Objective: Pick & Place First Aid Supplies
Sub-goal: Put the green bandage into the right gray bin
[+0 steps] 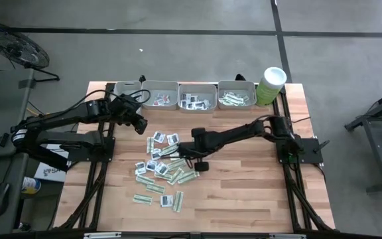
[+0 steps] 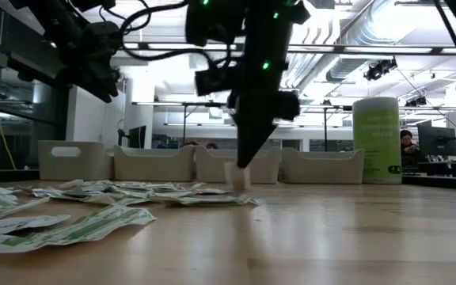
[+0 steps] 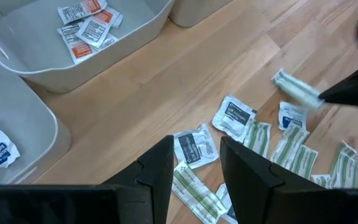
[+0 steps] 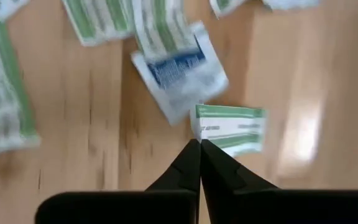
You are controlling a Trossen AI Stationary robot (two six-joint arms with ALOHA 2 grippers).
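Several first aid sachets [image 1: 159, 167], green-white strips and squarish white ones, lie flat and scattered on the wooden table. My right gripper [image 4: 199, 147] is over the pile's right side, pointing down and shut on one green-white strip sachet [image 4: 232, 127]. That sachet also shows in the left wrist view as a strip [image 3: 297, 90]. My left gripper [image 3: 194, 165] hangs open above the table's far left, near the trays, with nothing between its fingers. My right gripper pinches the strip sachet by one end [image 4: 204, 132] between its two fingertips. The fingers come from above, pointing steeply down. The rest of the strip sticks out sideways past the tips, and it looks lifted off the table in the low view.
A row of grey trays [image 1: 197, 96] stands along the far edge, some holding sachets [image 3: 82, 22]. A tall pale green tub [image 1: 270, 85] stands at the far right. Bare wood lies to the right of the pile and near the front edge.
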